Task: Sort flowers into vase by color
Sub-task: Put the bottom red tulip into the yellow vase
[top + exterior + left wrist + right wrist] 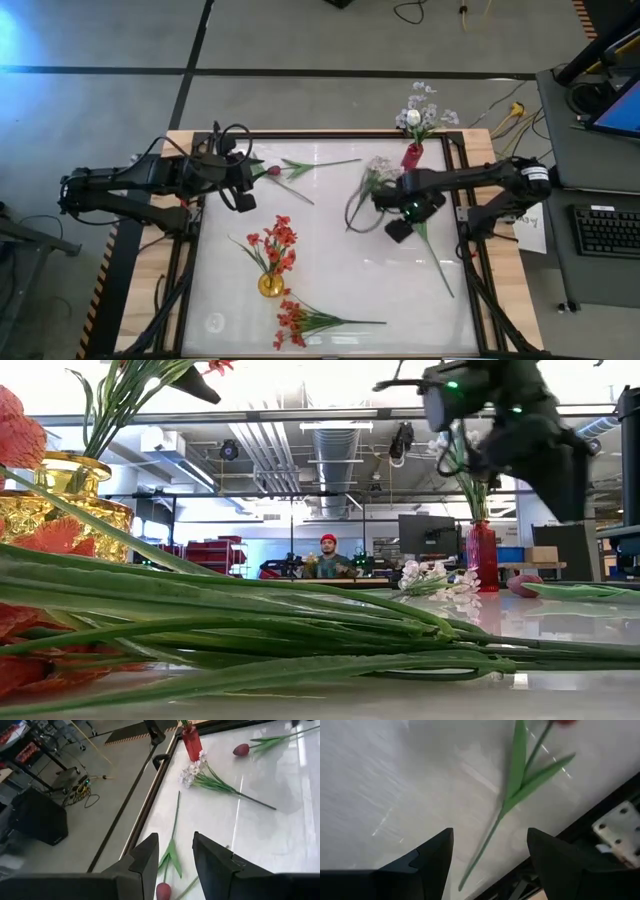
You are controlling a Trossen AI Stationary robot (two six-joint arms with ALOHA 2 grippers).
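Reading the desk (pixel 330 230) from above as a clock face:

- At 11 o'clock, hovering high: left gripper (pixel 175 838), jaws narrowly parted and empty, above the maroon tulip (pixel 272 171), bud well below the fingertips, stem trailing toward 12.
- At about 3 o'clock: right gripper (pixel 490 833), jaws wide and empty, above a second tulip (pixel 518 775) lying flat, stem running toward 5.
- At 1 o'clock: red vase (pixel 411 155), already holding pale blossoms.
- Just beside it, toward the centre: loose white spray (pixel 378 168).
- At 7 o'clock: gold vase (pixel 270 285) with red-orange blooms.
- At 6 o'clock: loose red-orange spray (pixel 295 322).

Judged light, probably a wire-cored plastic stem: springy, thin, likely to roll or skate on the glossy top. Soft fabric bud and leaves, poor for gripping and easily crushed or bent.

Best taken across the bare stem, just below the bud and above the leaves, closing firmly enough to stop swivel. Expect droop from the long free end when lifted, so carry high and lower stem-first into the vase mouth.
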